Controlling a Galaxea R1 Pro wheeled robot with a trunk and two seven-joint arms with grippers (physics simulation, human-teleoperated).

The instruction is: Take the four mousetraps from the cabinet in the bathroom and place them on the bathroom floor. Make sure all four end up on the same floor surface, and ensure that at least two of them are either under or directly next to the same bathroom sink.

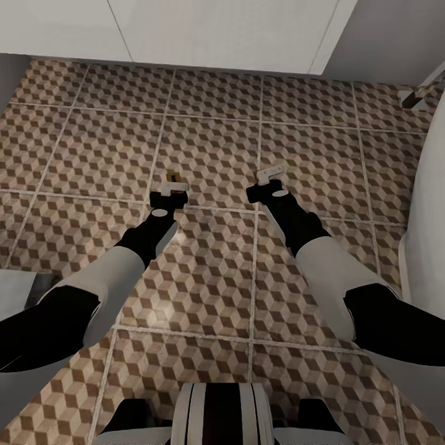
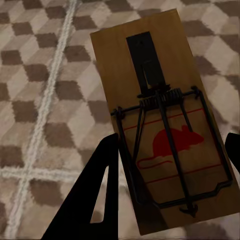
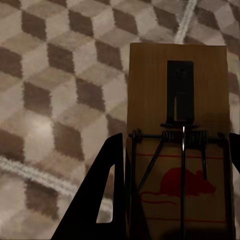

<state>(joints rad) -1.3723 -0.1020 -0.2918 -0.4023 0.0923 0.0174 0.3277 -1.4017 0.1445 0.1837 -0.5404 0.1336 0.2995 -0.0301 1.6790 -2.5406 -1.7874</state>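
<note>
The left gripper (image 2: 170, 165) has its jaws closed against the edges of a wooden mousetrap (image 2: 160, 120), which fills the centre of the left wrist view; the right gripper (image 3: 175, 190) grips a second mousetrap (image 3: 177, 140) the same way. In the head view both arms reach forward and down from the lower corners over the patterned bathroom floor (image 1: 204, 278), wrists side by side near the frame's centre.

I see the floor (image 1: 210, 142) as large square tiles in a brown, beige and white cube print with pale grout lines; it runs up to a white cabinet front (image 1: 185, 31), and my own base (image 1: 216, 414) stands on it
</note>
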